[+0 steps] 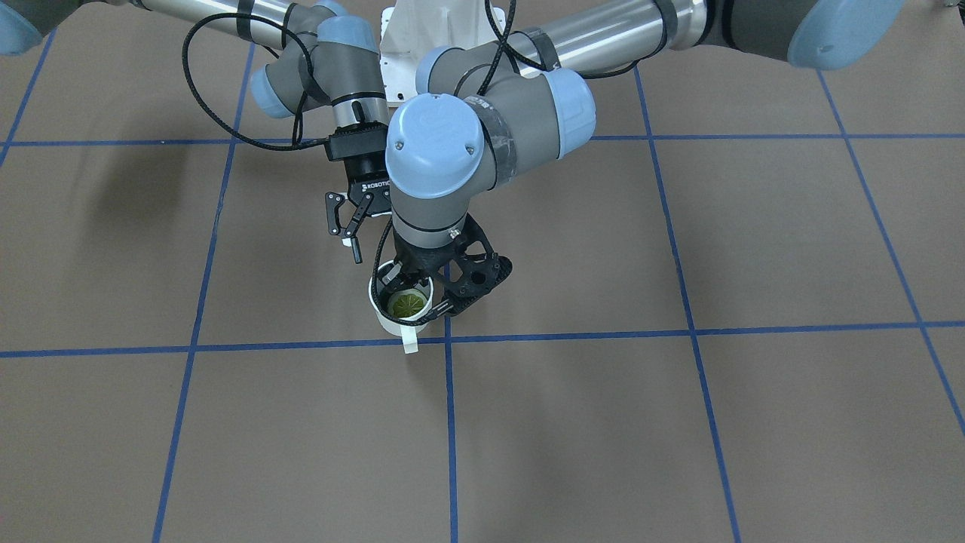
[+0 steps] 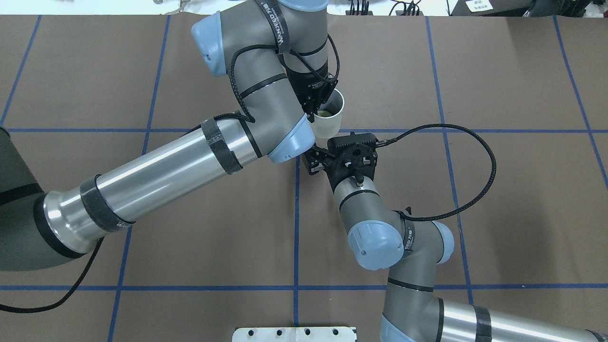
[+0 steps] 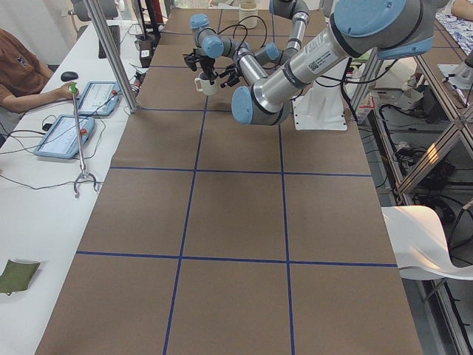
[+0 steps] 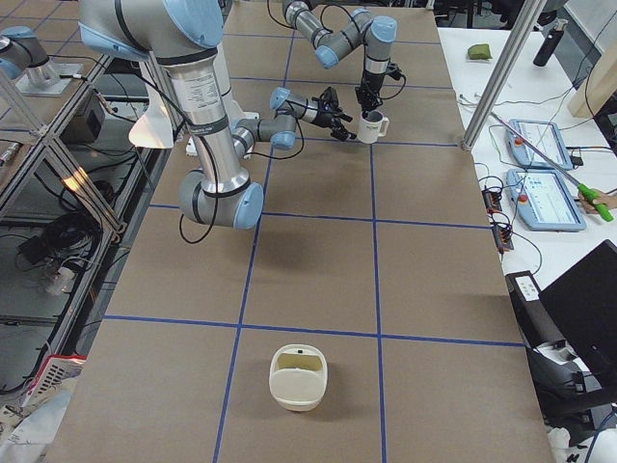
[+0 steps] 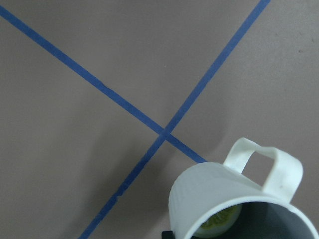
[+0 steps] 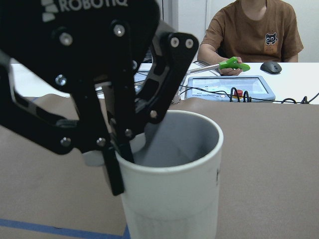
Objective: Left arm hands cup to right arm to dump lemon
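In the overhead view the left arm [image 2: 161, 166] enters from the left. It is a thick tube of brushed silver metal with grey joints and smooth light-blue caps. Its left gripper [image 2: 317, 106] is clamped on the rim of the cup [image 2: 328, 122]. The right wrist view shows this best: one black finger [image 6: 113, 174] is outside the wall and the other is inside.

The cup is a round, smooth, off-white mug, grey inside and upright. It hangs near a crossing of the blue tape lines [image 2: 296, 228] on the matte brown table [image 2: 498, 213]. Its base is clear of the table. Only the left wrist view shows its loop handle [image 5: 264, 164] well.

The lemon [image 1: 407, 305] lies at the bottom of the cup, a yellow-green disc with segments. The front view shows it well, the right wrist view not at all.

Further right, the slimmer right arm [image 2: 380, 228] points its right gripper [image 1: 344, 237] at the cup. Its thin jaws stand apart, holding nothing, just beside the mug.
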Tool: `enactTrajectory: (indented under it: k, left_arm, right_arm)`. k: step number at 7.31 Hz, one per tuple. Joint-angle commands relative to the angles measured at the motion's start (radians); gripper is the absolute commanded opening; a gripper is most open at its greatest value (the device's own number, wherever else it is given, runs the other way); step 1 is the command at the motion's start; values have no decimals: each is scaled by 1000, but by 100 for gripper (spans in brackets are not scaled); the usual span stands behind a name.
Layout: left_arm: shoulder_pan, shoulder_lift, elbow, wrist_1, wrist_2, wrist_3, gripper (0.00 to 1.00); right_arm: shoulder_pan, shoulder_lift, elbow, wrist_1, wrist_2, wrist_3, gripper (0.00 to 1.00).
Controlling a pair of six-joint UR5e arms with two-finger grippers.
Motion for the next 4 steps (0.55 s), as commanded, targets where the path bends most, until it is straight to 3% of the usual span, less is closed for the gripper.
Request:
enactTrajectory:
  k: [1,4]
  left_arm:
    - [13,-3,-10,23,-7,0,0]
    - [22,0,-34,31,-8,-2,0]
  right_arm:
    - [0,0,-8,0,-13,0,98]
    - [0,0,-12,0,-13,0,98]
